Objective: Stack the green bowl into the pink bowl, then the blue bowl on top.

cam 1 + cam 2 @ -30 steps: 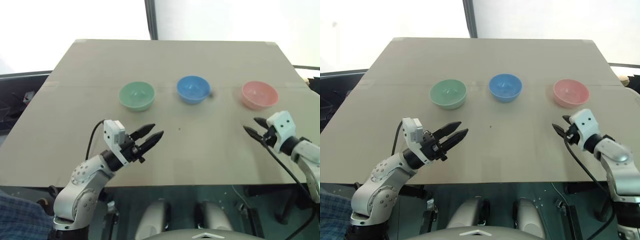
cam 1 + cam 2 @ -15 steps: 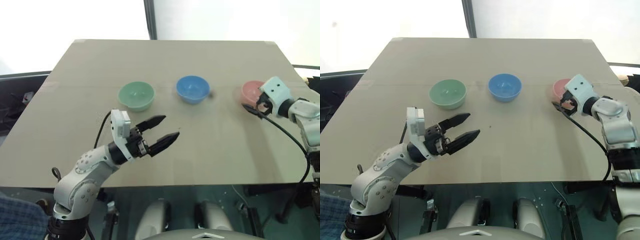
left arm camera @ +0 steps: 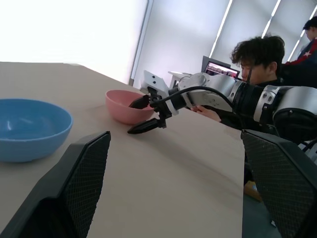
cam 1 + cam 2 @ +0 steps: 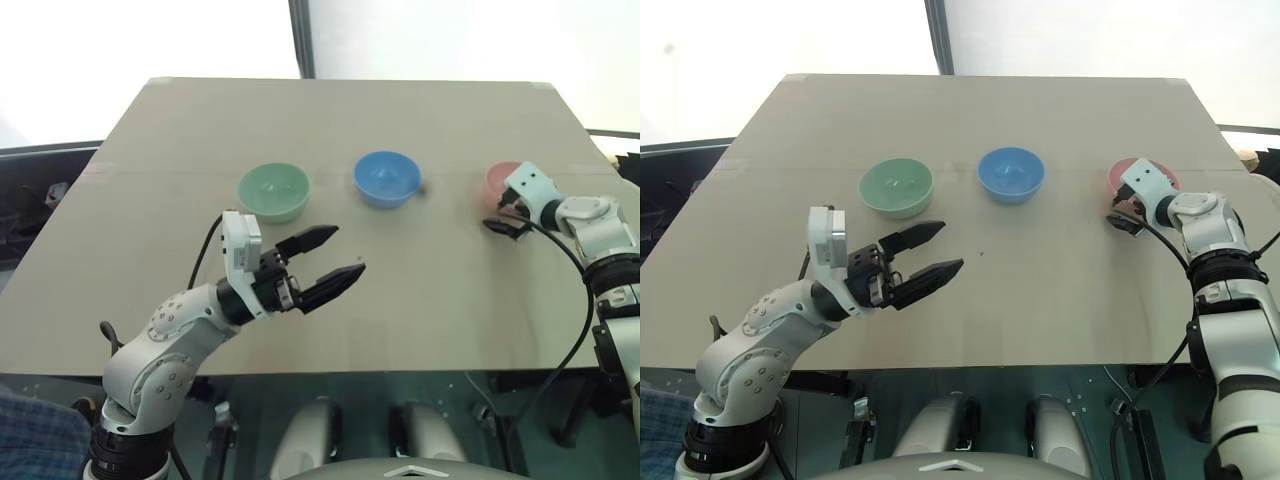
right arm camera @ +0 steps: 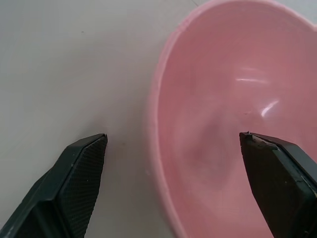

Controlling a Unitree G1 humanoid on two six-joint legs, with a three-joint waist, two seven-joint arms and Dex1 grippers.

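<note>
the pink bowl [image 4: 1132,177] sits upright on the table [image 4: 1040,300] at the right end of the row of three. its near rim lies between the spread fingers of the right gripper [image 4: 1127,208]: in the right wrist view one finger [image 5: 81,186] is over bare table just outside the rim and the other finger [image 5: 282,176] is over the bowl's hollow, so the jaws straddle the wall without closing on it. whether either finger touches the bowl cannot be told.

the blue bowl [image 4: 1010,175] stands to the left of the pink bowl, well apart from it, and the green bowl [image 4: 896,188] stands further left again.

the left gripper [image 4: 925,253] hovers over the table nearer the robot than the green bowl, its fingers spread wide apart and empty, pointing across toward the pink bowl.
</note>
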